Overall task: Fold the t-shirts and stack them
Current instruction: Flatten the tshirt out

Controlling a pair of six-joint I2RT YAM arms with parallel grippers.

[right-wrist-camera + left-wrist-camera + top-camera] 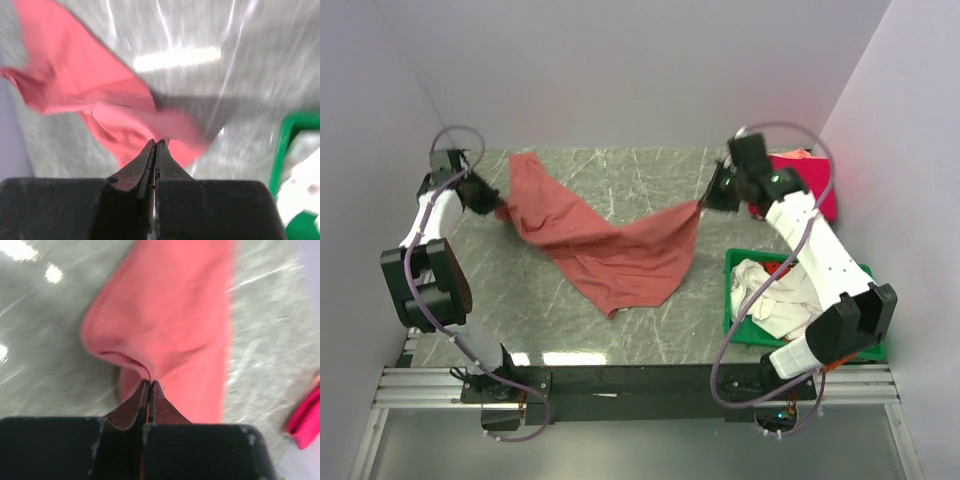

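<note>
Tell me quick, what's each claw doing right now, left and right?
Left claw: closed, pinching the salmon-red t-shirt.
Right claw: closed, pinching another edge of the same shirt.

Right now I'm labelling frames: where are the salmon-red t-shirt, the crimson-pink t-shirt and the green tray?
salmon-red t-shirt (620,255): top view, its spread middle.
crimson-pink t-shirt (823,190): top view, its right-hand part.
green tray (279,155): right wrist view, its near rim.

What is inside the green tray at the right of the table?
A crumpled white t-shirt fills most of the green tray, with a bit of orange cloth at its far side. The right arm covers part; whatever lies under the white cloth is hidden.
</note>
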